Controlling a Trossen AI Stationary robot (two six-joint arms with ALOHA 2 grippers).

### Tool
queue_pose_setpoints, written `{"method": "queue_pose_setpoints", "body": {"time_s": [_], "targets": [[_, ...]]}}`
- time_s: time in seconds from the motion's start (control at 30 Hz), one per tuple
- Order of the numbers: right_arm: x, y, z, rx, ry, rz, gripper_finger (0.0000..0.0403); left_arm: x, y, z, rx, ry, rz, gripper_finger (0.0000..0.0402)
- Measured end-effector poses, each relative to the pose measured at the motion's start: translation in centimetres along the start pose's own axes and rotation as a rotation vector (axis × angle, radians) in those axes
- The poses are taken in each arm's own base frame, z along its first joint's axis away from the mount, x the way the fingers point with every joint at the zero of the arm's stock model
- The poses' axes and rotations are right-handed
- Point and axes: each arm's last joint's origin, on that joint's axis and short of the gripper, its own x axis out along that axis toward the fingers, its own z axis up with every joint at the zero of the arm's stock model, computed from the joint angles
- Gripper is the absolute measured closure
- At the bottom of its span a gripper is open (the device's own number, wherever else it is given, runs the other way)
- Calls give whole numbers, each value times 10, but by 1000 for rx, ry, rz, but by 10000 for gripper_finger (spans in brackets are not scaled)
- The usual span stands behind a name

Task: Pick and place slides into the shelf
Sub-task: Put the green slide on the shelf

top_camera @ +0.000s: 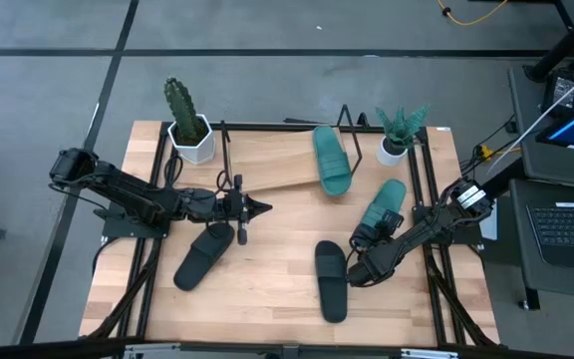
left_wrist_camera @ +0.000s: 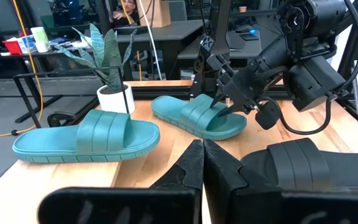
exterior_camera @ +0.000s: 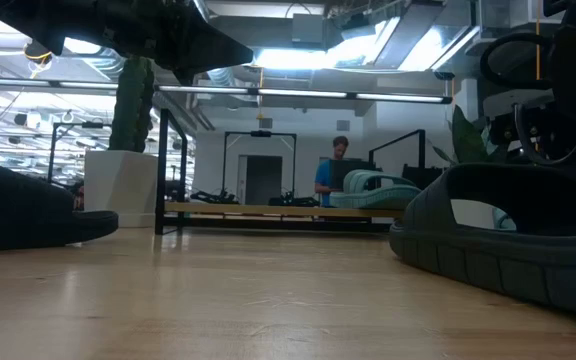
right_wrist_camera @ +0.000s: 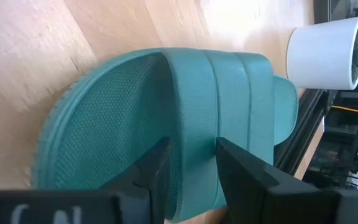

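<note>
One teal slide [top_camera: 332,160] lies on the slanted shelf [top_camera: 272,165] at the table's far side. The second teal slide [top_camera: 384,207] lies on the tabletop at the right, and my right gripper [top_camera: 364,239] is on its near end, also in the right wrist view [right_wrist_camera: 191,171]. One black slide [top_camera: 204,255] lies near left and another [top_camera: 332,281] at near centre. My left gripper [top_camera: 259,207] hovers shut above the table's middle, its fingertips [left_wrist_camera: 201,152] together and touching nothing. My right gripper is part open astride the teal slide's strap [right_wrist_camera: 194,134], at the strap's open edge. One finger [right_wrist_camera: 157,171] reaches into the opening over the footbed and the other [right_wrist_camera: 241,177] lies on the strap's outer face. It comes slanting down from the near right. The slide's sole lies on the table.
A cactus in a white pot [top_camera: 188,128] stands at the far left corner and a leafy plant in a white pot [top_camera: 397,140] at the far right, beside the shelf's wire frame [top_camera: 352,118]. A person [exterior_camera: 336,165] stands in the room beyond. Bare wood lies between the black slides.
</note>
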Motion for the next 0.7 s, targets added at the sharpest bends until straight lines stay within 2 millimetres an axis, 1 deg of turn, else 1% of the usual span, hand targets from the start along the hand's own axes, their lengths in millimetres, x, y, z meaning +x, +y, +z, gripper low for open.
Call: {"method": "queue_pose_setpoints", "body": {"time_s": [0.33,0.5,0.57,0.63,0.7], "targets": [[1,-1,0,-8,14,-8,274,0,0,0,0,0,0,401],[14,-5,-2,-12,46,-35,274,0,0,0,0,0,0,401],[18,-5,-2,15,52,-33,275,0,0,0,0,0,0,401],[20,-5,-3,17,55,-37,280,0,0,0,0,0,0,401],[20,-5,-3,17,53,-40,294,0,0,0,1,0,0,401]]}}
